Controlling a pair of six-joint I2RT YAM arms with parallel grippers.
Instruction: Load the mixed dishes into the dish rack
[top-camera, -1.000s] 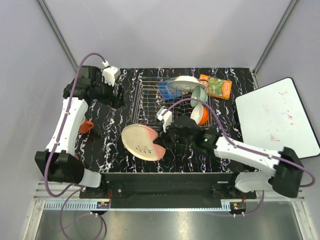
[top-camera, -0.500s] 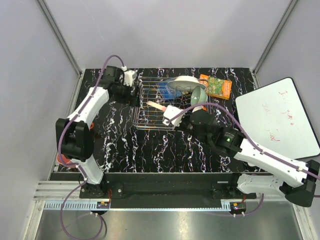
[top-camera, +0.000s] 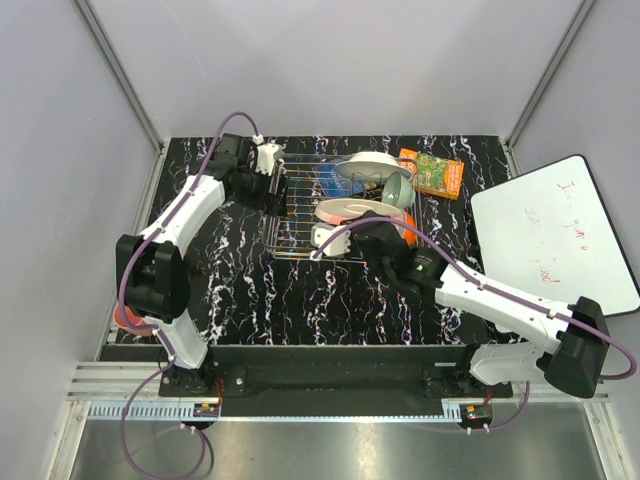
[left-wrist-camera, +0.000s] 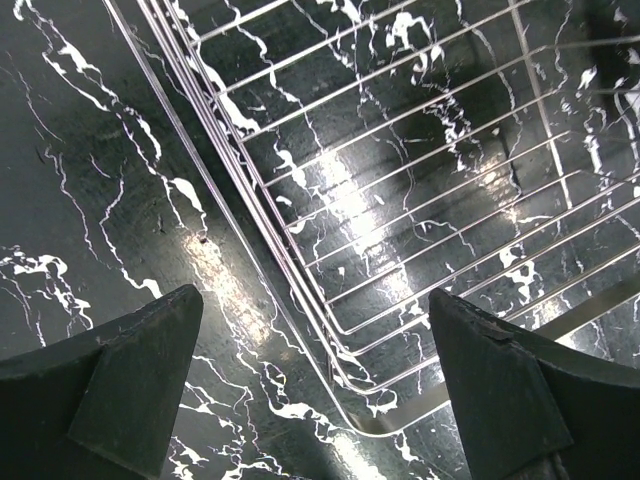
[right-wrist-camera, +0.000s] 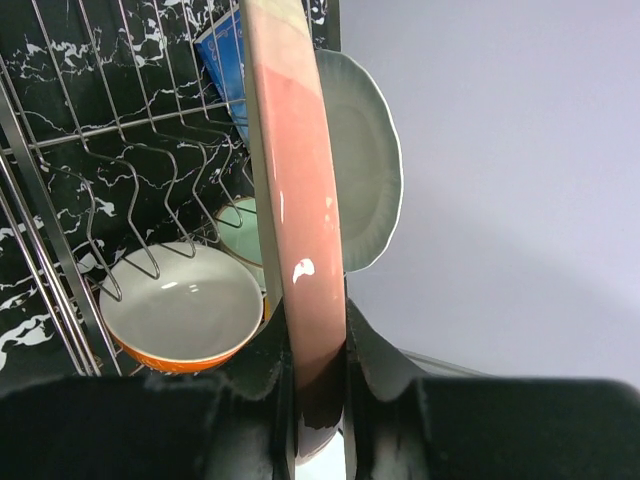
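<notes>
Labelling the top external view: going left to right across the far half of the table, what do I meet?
left gripper → pink-and-cream plate → orange packet → white board

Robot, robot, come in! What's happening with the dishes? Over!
Left gripper open, at edge of dish rack. Right gripper shut on pink-and-cream plate, over rack. White plate, orange bowl close by.

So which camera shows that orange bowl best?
Right wrist view: the orange bowl shows nearly whole, cream inside up. The top view catches only an orange sliver by the right arm; left wrist shows none.
</notes>
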